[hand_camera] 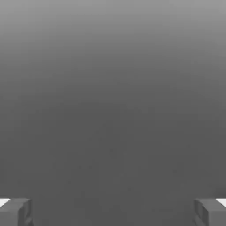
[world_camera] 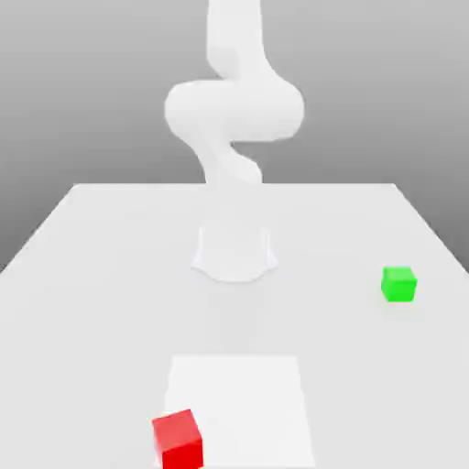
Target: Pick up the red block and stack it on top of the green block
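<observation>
Red block [world_camera: 179, 441], the thing to be lifted, sits between six and seven o'clock on the exterior view's clock face, at the nearest part of the pale desk [world_camera: 101, 321]. It is turned slightly at an angle, and its lower edge is cut off by the border of the view. It overlaps the side of a brighter white rectangle [world_camera: 243, 394] at six o'clock; whether it rests partly on that patch is hard to tell.

Green block [world_camera: 398, 284], the base for the stack, lies between three and four o'clock, with its top bare. The two blocks are well apart: from the red one, the green one is towards two o'clock. The white robot arm [world_camera: 234, 110] rises at twelve o'clock, beyond both blocks.

In the hand view, the end effector [hand_camera: 113, 212] is open, its two fingers spread wide with nothing between them. Behind them is plain grey shading, with neither block near the grasp.

As for progress, the task appears to be at its very start. No part of the stack is built: the red block is unheld and the green block carries nothing. Everything seems left to do: reach the red block, line up with its turned sides, close on it, lift it, carry it towards two o'clock, set it squarely on the green block, and let go.
</observation>
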### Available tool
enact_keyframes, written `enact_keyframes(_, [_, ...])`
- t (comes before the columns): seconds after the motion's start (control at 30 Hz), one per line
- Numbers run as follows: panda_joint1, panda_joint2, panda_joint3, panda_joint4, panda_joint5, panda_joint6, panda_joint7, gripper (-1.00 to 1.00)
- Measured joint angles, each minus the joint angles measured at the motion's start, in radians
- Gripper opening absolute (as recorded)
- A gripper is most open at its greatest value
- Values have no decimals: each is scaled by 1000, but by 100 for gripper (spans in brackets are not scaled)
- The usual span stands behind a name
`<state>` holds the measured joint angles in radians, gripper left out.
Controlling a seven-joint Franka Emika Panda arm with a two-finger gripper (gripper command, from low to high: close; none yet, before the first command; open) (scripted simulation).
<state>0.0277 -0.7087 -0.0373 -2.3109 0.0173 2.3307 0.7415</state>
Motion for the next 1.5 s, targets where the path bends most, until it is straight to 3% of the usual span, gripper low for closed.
enact_keyframes(0.53, [111,588,-177,-70,135,195,-393,0])
enact_keyframes(0.87, [81,935,-194,-113,119,329,-561,0])
enact_keyframes(1.0, [44,1078,-151,-96,167,436,-610,0])
enact_keyframes(1.03, [33,1110,-136,-91,181,462,-621,-100])
enact_keyframes(1.27, [31,1116,-134,-90,182,465,-622,-100])
enact_keyframes(1.4, [59,993,-174,-111,120,366,-576,-100])
enact_keyframes(1.5, [117,918,-114,-161,112,337,-593,-100])
